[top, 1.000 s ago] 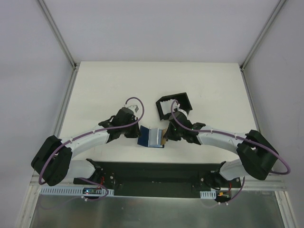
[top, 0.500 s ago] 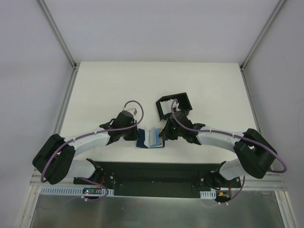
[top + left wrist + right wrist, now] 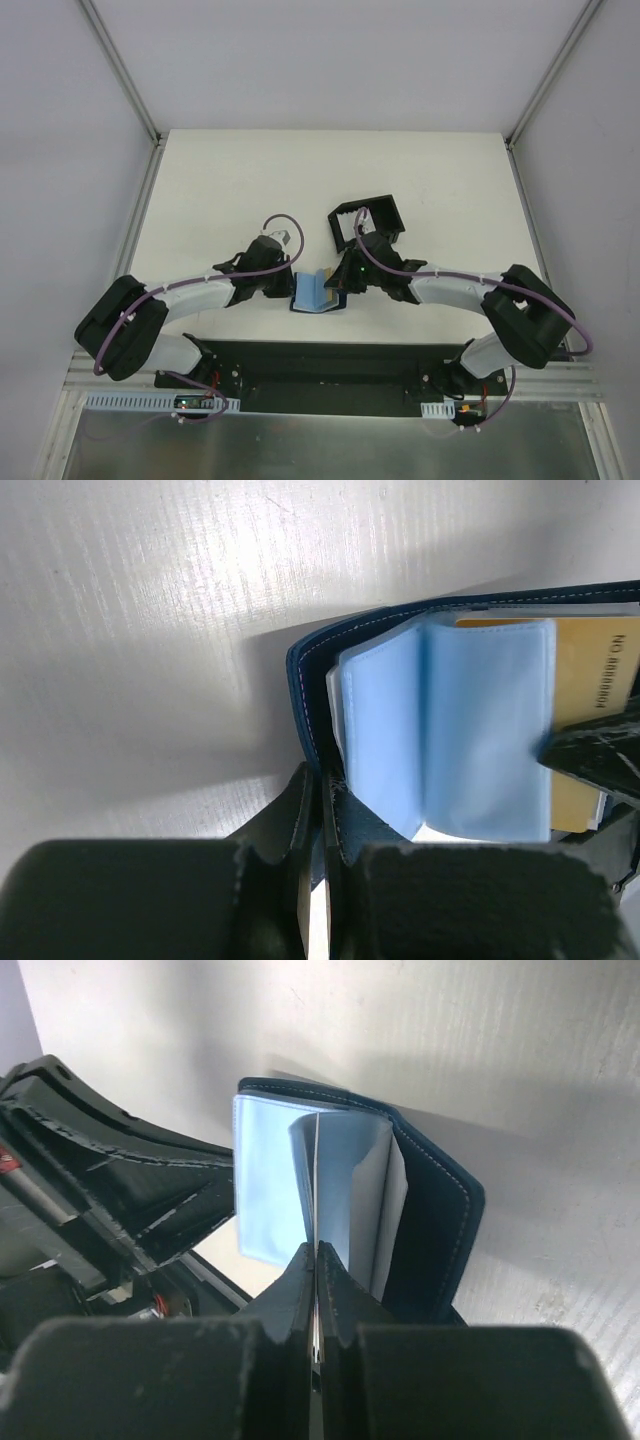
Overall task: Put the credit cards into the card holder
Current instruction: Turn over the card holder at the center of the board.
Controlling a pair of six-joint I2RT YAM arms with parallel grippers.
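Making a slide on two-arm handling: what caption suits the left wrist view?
The left gripper pinches the open card holder's navy cover, an orange card behind its pale blue pockets.

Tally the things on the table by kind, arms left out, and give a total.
card holder: 1
black tray: 1
white item: 1, in the black tray
orange card: 1, partly in the card holder
Total: 4 in view; any further cards are hidden.

A lab test cell: white table [image 3: 250,180] framed by aluminium rails [image 3: 121,70].
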